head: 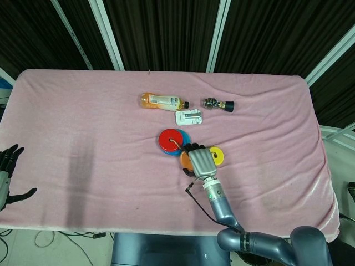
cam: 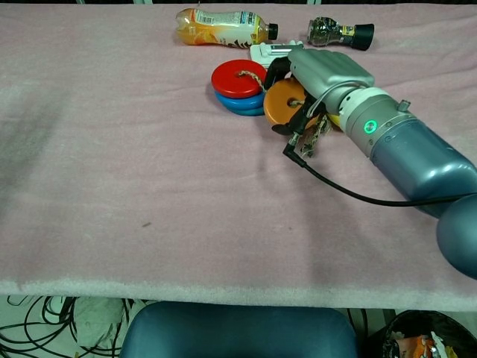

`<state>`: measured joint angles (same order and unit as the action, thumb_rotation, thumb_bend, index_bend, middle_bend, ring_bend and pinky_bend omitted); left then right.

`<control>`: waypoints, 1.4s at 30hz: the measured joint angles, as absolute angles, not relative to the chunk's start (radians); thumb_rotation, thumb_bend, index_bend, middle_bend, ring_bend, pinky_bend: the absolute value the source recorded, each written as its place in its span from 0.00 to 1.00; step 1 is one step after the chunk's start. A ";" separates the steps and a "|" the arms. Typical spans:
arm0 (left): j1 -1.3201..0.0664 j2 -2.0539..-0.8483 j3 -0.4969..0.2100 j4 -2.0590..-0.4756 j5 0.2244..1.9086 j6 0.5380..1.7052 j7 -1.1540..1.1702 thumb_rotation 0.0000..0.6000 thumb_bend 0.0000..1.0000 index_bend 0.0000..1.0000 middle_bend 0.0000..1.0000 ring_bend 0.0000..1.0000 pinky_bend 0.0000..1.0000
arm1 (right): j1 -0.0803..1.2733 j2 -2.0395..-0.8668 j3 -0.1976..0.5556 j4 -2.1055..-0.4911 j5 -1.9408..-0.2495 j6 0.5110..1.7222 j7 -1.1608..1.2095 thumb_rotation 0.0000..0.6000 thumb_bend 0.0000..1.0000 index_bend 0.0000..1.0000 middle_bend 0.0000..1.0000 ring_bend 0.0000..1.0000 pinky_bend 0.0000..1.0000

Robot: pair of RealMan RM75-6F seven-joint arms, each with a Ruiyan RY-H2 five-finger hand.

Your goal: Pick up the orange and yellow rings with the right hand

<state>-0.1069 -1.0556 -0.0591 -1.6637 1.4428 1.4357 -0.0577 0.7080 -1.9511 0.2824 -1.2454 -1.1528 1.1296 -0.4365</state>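
My right hand (cam: 322, 77) (head: 201, 162) grips the orange ring (cam: 285, 104) (head: 184, 158), which is tilted up off the pink cloth. The yellow ring (head: 217, 156) (cam: 332, 120) shows at the right side of the hand, mostly hidden in the chest view; whether the hand holds it I cannot tell. A red ring (cam: 238, 77) (head: 170, 139) lies on top of a blue ring (cam: 240, 103) just left of the hand, with a cord running from them toward the orange ring. My left hand (head: 8, 172) sits at the far left edge with its fingers spread and nothing in it.
A lying orange-drink bottle (head: 161, 101) (cam: 220, 26), a white flat device (head: 189, 117) (cam: 276, 52) and a small dark bottle (head: 217, 103) (cam: 339, 32) lie behind the rings. A black cable (cam: 350, 194) trails from the right wrist. The pink table cloth (head: 83, 138) spreads wide to the left.
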 measured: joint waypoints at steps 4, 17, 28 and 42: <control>-0.105 -1.057 -0.059 -1.662 1.448 1.442 -0.058 1.00 0.00 0.00 0.00 0.00 0.00 | 0.704 -1.913 0.287 -1.313 -1.185 1.155 -0.423 1.00 0.58 0.42 0.57 0.49 0.56; -0.100 -1.064 -0.057 -1.653 1.462 1.463 -0.035 1.00 0.00 0.00 0.00 0.00 0.00 | 0.684 -1.700 0.347 -1.687 -1.255 1.240 -0.474 1.00 0.58 0.41 0.57 0.49 0.56; -0.095 -1.072 -0.053 -1.649 1.477 1.479 -0.011 1.00 0.00 0.00 0.00 0.00 0.00 | 0.706 -1.533 0.456 -1.911 -1.235 1.269 -0.598 1.00 0.58 0.42 0.57 0.49 0.56; -0.092 -1.077 -0.052 -1.649 1.475 1.482 0.005 1.00 0.00 0.00 0.00 0.00 0.00 | 0.739 -1.431 0.509 -2.013 -1.188 1.302 -0.645 1.00 0.58 0.42 0.58 0.50 0.56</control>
<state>-0.0924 -1.0769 -0.0521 -1.6490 1.4749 1.4824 0.0049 0.7392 -1.4307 0.5090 -2.0134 -1.1876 1.3016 -0.6451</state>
